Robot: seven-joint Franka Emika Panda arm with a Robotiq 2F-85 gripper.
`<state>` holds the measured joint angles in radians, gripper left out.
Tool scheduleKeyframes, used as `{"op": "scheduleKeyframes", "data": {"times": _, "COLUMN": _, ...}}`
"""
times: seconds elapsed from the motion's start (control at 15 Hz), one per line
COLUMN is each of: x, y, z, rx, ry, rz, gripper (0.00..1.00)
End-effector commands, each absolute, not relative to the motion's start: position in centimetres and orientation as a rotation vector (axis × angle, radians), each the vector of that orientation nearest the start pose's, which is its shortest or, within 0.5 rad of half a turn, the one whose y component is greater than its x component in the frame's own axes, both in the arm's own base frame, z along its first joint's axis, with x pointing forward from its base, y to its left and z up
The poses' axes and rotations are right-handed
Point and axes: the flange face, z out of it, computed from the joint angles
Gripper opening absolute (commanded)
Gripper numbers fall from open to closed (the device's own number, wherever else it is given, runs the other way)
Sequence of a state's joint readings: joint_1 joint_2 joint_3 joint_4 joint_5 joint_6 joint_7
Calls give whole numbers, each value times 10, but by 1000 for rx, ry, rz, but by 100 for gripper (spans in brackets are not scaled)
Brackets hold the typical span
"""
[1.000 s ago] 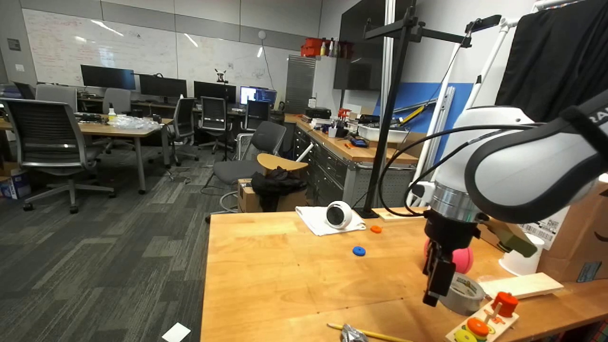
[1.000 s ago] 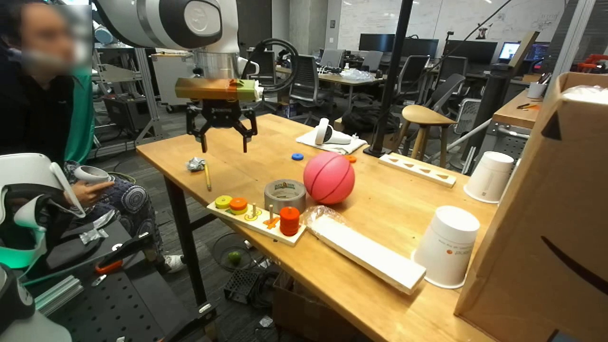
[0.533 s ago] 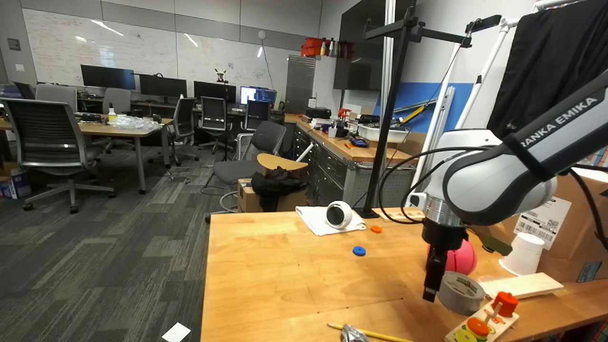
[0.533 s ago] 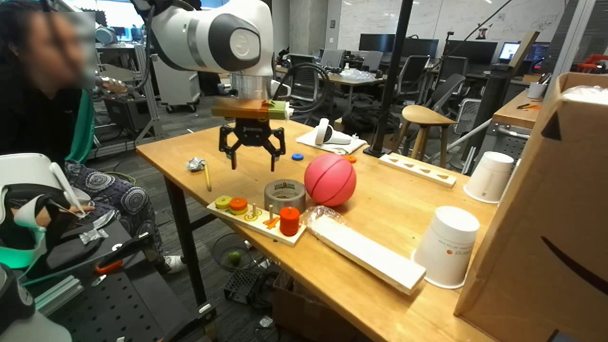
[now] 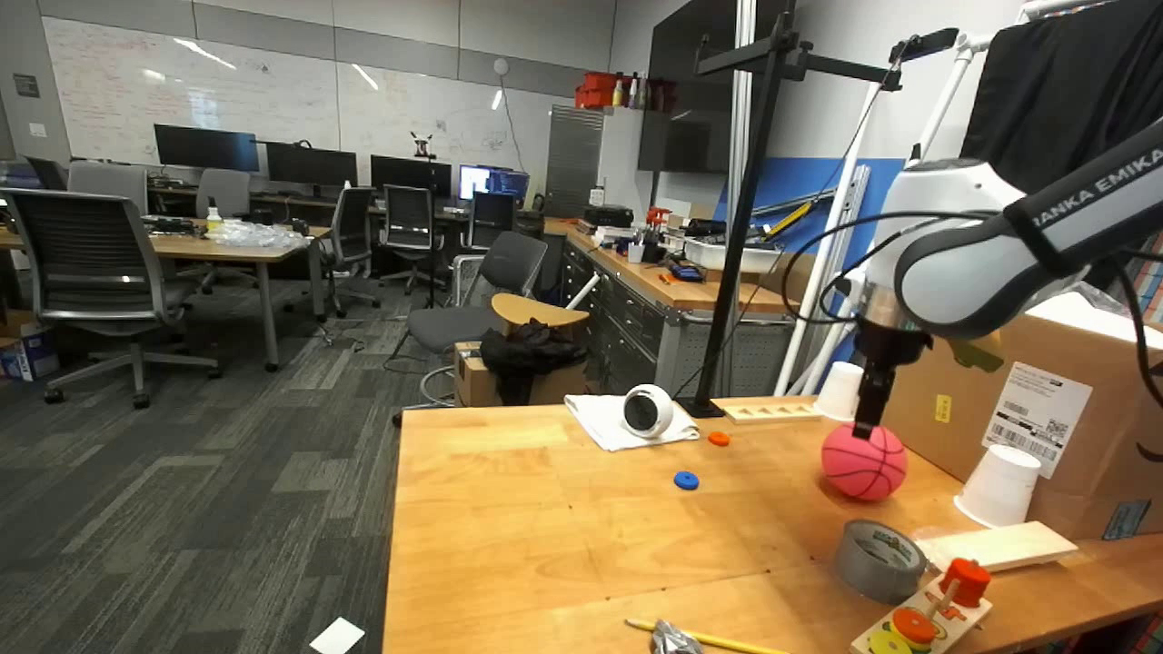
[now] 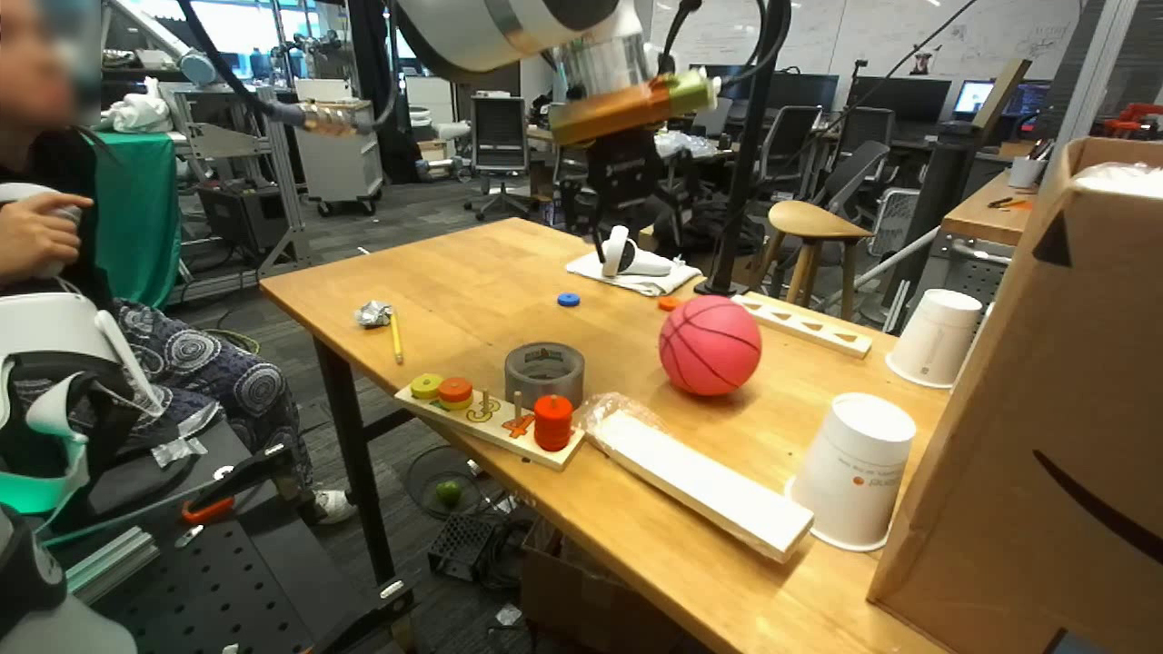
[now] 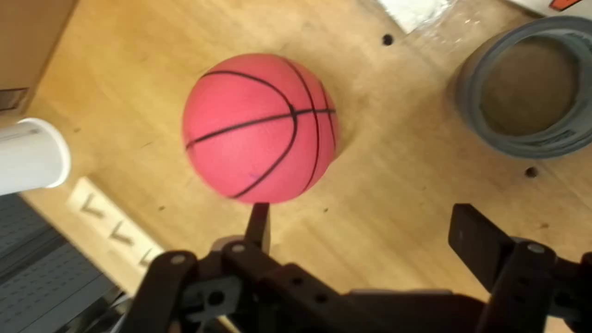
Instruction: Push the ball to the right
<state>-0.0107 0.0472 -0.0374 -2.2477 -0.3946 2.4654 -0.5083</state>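
Note:
The pink-red ball [image 5: 870, 470] with dark seam lines rests on the wooden table; it also shows in an exterior view [image 6: 710, 350] and in the wrist view [image 7: 259, 129]. My gripper [image 5: 865, 429] is raised above the table. In an exterior view the gripper [image 6: 638, 241] is tilted, up and to the left of the ball, apart from it. In the wrist view the gripper [image 7: 360, 226] has its fingers wide apart with nothing between them. The left fingertip overlaps the ball's lower edge in that picture; I see no clear contact.
A grey tape roll [image 6: 543, 372], a peg board with rings [image 6: 495, 427] and a wrapped white plank [image 6: 700, 481] lie near the ball. White cups [image 6: 854, 472] and a cardboard box [image 6: 1027, 391] stand at the right. A slotted wooden strip [image 6: 804, 327] lies behind the ball.
In an exterior view the ball has rolled right, away from the tape roll. The gripper has risen, moved right and tilted. The tape roll has stayed put.

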Motion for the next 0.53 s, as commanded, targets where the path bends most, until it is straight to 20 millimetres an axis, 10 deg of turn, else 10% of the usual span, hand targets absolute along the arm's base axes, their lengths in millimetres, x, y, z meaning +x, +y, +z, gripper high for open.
{"op": "scheduleKeyframes", "data": {"times": 0.0, "x": 536, "y": -27, "z": 455, "rx": -3260, "ry": -1385, "rz": -434, "gripper": 100}}
{"op": "scheduleKeyframes", "data": {"times": 0.2, "x": 509, "y": -20, "z": 472, "rx": -3199, "ry": -1286, "rz": -716, "gripper": 100}}
{"op": "scheduleKeyframes", "data": {"times": 0.47, "x": 459, "y": -6, "z": 424, "rx": -3081, "ry": -1097, "rz": -676, "gripper": 100}}
